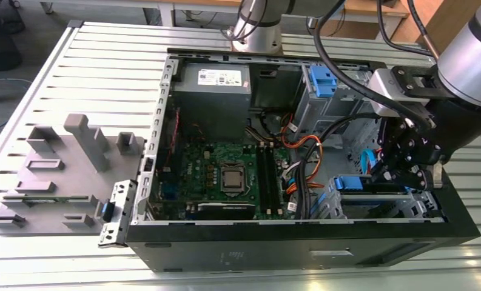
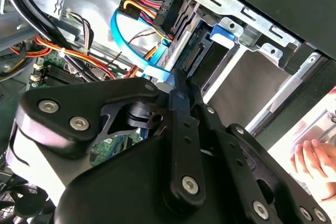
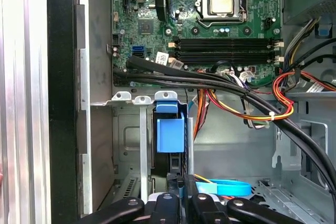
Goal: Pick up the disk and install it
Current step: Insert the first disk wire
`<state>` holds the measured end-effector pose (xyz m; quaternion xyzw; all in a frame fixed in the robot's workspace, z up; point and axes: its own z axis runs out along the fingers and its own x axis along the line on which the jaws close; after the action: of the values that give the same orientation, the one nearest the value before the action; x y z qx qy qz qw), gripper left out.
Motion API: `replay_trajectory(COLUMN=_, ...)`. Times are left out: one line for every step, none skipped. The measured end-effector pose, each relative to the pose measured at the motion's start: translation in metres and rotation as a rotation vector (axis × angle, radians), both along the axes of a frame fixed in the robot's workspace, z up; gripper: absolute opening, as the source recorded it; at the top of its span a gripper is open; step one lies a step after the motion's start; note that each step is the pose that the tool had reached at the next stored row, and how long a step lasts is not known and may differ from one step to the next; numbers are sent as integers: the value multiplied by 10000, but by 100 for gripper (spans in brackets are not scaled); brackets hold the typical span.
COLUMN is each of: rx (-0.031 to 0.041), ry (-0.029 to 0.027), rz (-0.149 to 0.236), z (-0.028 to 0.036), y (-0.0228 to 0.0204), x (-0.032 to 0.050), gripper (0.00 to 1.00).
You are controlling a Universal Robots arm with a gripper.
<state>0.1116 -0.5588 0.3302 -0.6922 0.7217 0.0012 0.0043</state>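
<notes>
inside the open computer case (image 1: pixel 305 242), at its drive bay corner, we see the gripper (image 3: pixel 178 200) with fingers pressed together, holding nothing. the disk (image 3: pixel 170 135) sits upright in the drive cage (image 3: pixel 142 129), just beyond the fingertips, beside the blue sata cable (image 2: pixel 123 40).

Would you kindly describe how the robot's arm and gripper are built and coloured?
The arm is a thick silver-grey tube with black cables running alongside and a silver bracket at the wrist. The gripper is matt black, built of flat linkage bars joined by round silver bolts, seen close in the second wrist view.
</notes>
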Motion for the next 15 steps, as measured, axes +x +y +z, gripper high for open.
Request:
replay_trajectory(rx=2, ry=0, rz=0, z=-1, y=0, x=0, gripper=16)
replay_trajectory(rx=3, ry=0, rz=0, z=-2, y=0, x=0, gripper=16)
replay_trajectory(rx=3, ry=0, rz=0, z=-2, y=0, x=0, gripper=16)
replay_trajectory(rx=3, ry=0, rz=0, z=-2, y=0, x=0, gripper=16)
replay_trajectory(rx=6, ry=0, rz=0, z=-4, y=0, x=0, gripper=16)
replay_trajectory(rx=7, ry=0, rz=0, z=-5, y=0, x=0, gripper=17)
replay_trajectory(rx=7, ry=0, rz=0, z=-5, y=0, x=0, gripper=17)
replay_trajectory(rx=6, ry=0, rz=0, z=-5, y=0, x=0, gripper=24)
replay_trajectory(rx=5, ry=0, rz=0, z=-5, y=0, x=0, gripper=24)
replay_trajectory(rx=5, ry=0, rz=-1, z=-4, y=0, x=0, gripper=24)
replay_trajectory(rx=4, ry=0, rz=-1, z=-4, y=0, x=0, gripper=24)
replay_trajectory(rx=3, ry=0, rz=0, z=-3, y=0, x=0, gripper=24)
replay_trajectory(rx=3, ry=0, rz=-1, z=4, y=0, x=0, gripper=24)
replay_trajectory(rx=5, ry=0, rz=0, z=16, y=1, x=0, gripper=24)
replay_trajectory(rx=5, ry=0, rz=0, z=35, y=0, x=0, gripper=24)
